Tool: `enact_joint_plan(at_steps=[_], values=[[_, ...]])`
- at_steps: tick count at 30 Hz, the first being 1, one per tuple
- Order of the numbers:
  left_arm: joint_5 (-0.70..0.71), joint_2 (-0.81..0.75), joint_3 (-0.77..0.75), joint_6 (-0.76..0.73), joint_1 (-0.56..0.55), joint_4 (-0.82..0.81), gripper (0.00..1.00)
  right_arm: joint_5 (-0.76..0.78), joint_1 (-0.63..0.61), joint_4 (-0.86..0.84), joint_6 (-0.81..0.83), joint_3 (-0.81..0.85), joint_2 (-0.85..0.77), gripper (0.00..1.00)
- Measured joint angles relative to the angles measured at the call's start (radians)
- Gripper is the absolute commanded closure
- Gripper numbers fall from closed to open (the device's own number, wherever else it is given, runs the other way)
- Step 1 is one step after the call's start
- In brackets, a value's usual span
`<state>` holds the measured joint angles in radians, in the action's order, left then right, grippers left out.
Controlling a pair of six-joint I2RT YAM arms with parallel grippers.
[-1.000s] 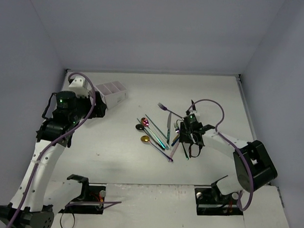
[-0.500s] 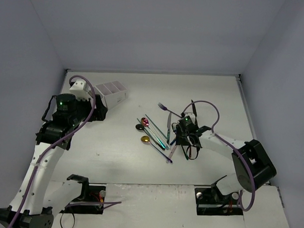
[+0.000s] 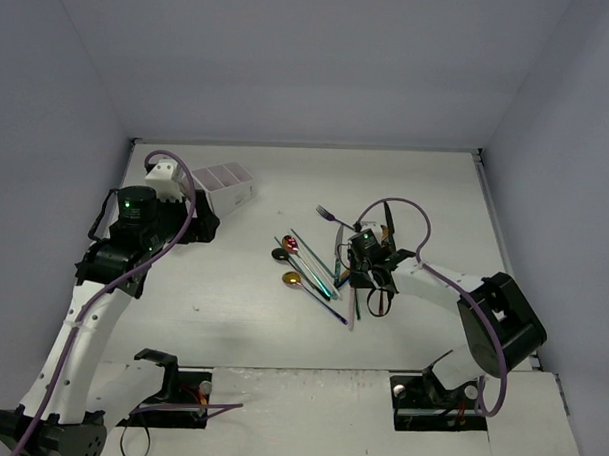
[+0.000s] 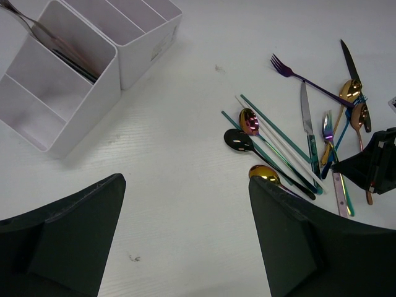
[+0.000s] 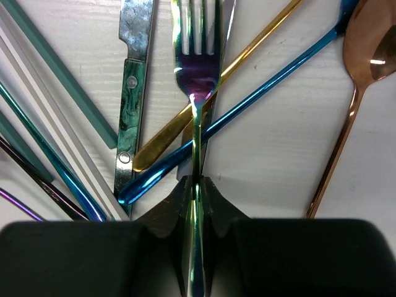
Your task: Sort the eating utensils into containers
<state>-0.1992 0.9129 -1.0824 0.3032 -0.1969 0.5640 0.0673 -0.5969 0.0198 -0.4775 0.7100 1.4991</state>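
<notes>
The white table (image 3: 241, 316) is occupied along its near edge by both arms. The left arm (image 3: 76, 320) is held high and bent, its gripper (image 4: 185, 207) spread wide above the table near the white caddy (image 4: 145, 55), where a dark utensil (image 4: 62, 49) is lodged. The right arm (image 3: 438, 283) is stretched low over the scattered utensils (image 3: 308, 263), its gripper (image 5: 197, 193) clamped on an iridescent fork (image 5: 197, 68).

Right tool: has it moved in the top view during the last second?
Yes. The right tool has gone left and slightly up in the picture, nearer to the purple fork, which lies unmoved.
</notes>
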Motion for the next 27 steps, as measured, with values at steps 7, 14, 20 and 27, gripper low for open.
enact_joint_plan(at_steps=[7, 14, 20, 27], values=[[-0.010, 0.021, 0.000, 0.013, -0.024, 0.000, 0.21, 0.006, -0.019, 0.041, 0.026, 0.019, 0.003, 1.00], [-0.012, 0.030, 0.000, 0.026, -0.035, 0.000, 0.21, 0.029, -0.062, 0.091, 0.053, 0.060, 0.002, 1.00], [-0.045, 0.039, 0.000, 0.063, -0.065, -0.019, 0.21, 0.070, -0.141, 0.125, 0.102, 0.115, -0.056, 1.00], [-0.101, 0.098, 0.000, 0.131, -0.202, -0.190, 0.21, 0.087, -0.295, 0.131, 0.200, 0.291, -0.180, 1.00]])
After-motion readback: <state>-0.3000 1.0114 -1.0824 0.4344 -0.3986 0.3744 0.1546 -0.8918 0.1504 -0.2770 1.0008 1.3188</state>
